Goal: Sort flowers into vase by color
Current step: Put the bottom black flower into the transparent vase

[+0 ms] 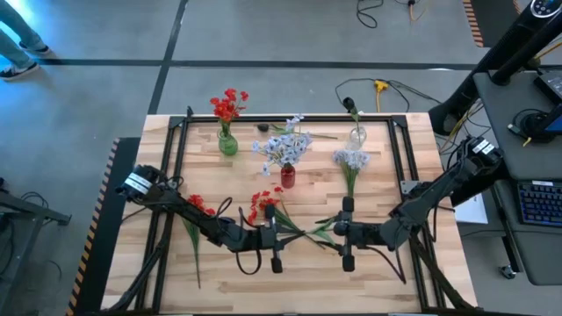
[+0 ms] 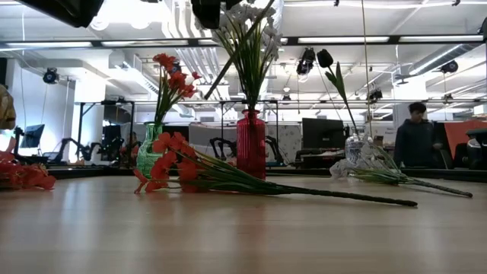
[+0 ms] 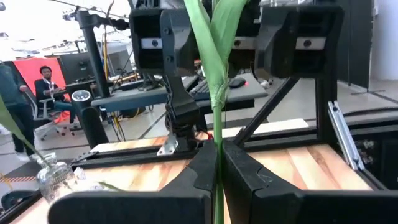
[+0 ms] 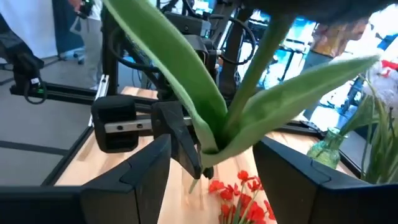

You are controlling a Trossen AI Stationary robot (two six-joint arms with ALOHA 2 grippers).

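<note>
My left gripper (image 1: 290, 231) is shut on a thin green flower stalk (image 3: 217, 118) above the table's near middle; I cannot make out its bloom. My right gripper (image 1: 327, 230) faces it, open, with a finger on either side of the stalk's long green leaves (image 4: 205, 106). A red flower (image 1: 263, 205) lies on the table under the grippers, and another red one (image 1: 195, 207) lies to its left. A blue-white flower (image 1: 351, 161) lies below the clear vase (image 1: 356, 134), which holds a dark bud. The green vase (image 1: 227, 142) holds red blooms. The red vase (image 1: 287, 175) holds blue-white ones. My left gripper pinches the green stalk (image 3: 217, 134) between its two fingers, just below where the leaves branch off. The fingers reach level from the table's left and lie across the stalk. The stalk is lifted off the table, and its leaves (image 3: 214, 37) stick out beyond the fingers.
The three vases stand in a row across the far half of the table. A black frame (image 1: 176, 132) runs along the table's edges. Bare wood (image 1: 307, 285) lies near the front edge. A person (image 2: 415, 141) sits in the room beyond.
</note>
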